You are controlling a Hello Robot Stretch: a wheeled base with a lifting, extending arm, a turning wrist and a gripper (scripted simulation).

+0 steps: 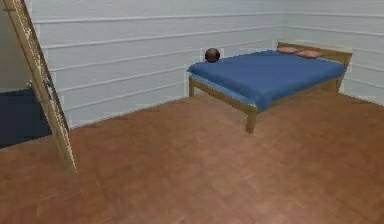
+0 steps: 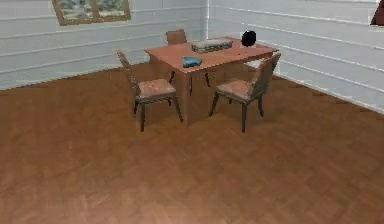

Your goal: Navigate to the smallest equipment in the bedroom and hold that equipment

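Observation:
A dark reddish-brown ball (image 1: 212, 55) rests at the left corner of the blue bed (image 1: 268, 76), close to the white panelled wall. The bed has a light wooden frame and two pinkish pillows (image 1: 300, 50) at its far end. It stands across the brown wooden floor, in the forward view's right half.
A wooden door frame stands at the forward view's left, beside a dark doorway (image 1: 20, 115). In the arm side view a wooden table (image 2: 215, 58) carries a box (image 2: 211, 44), a dark round thing (image 2: 249, 38) and a blue object (image 2: 192, 62), with chairs (image 2: 150, 90) around it. A framed picture (image 2: 92, 10) hangs behind.

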